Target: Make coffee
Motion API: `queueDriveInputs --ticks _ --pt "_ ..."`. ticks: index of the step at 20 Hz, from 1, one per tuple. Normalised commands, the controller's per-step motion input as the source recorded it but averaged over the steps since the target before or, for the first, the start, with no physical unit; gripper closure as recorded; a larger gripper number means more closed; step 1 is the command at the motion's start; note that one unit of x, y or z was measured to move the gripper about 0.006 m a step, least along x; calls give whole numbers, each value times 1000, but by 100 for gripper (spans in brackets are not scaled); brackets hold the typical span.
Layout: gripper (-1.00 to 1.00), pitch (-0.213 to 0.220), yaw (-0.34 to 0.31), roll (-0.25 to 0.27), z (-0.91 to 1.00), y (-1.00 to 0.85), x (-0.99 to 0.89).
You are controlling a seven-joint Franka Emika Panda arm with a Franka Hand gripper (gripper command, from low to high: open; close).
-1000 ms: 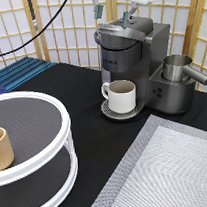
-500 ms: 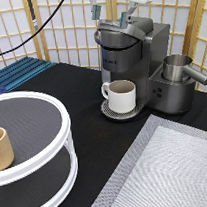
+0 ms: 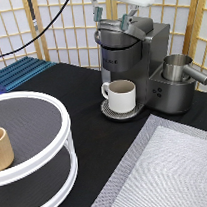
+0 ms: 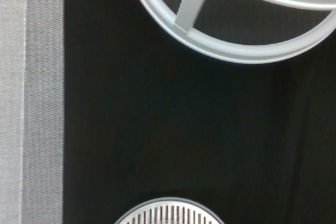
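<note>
My gripper [image 3: 110, 18] hangs at the exterior view's top, just above the round brew head of the grey coffee machine [image 3: 138, 59]. Its two fingers stand apart, open, with nothing showing between them. A cream handled mug [image 3: 121, 95] stands on the machine's round drip tray [image 3: 108, 112], under the brew head. The coffee is out of view in both pictures. The wrist view shows black tabletop [image 4: 180, 130], a ribbed silver edge [image 4: 169, 214], the white rack's rim and a strip of the grey mat.
A white two-tier round rack [image 3: 29, 147] fills the exterior view's bottom left, with a tan wooden cup [image 3: 2, 147] on its upper shelf. A grey woven mat [image 3: 171, 172] lies bottom right. A steel pitcher [image 3: 182, 68] sits on the machine's right side. A blue rack [image 3: 19, 72] lies at the left.
The gripper has sunk slightly toward the machine's top and stayed over the brew head. The mug, rack and cup have not moved.
</note>
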Motion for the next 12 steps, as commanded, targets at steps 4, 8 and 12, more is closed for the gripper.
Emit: queueDriveInputs --ticks 4,8,12 --pt "-100 -100 32 -23 -990 -116 -309" --pt "-100 -96 31 -40 -1000 0 -186" --pt "-100 -96 30 -71 -982 95 -169"
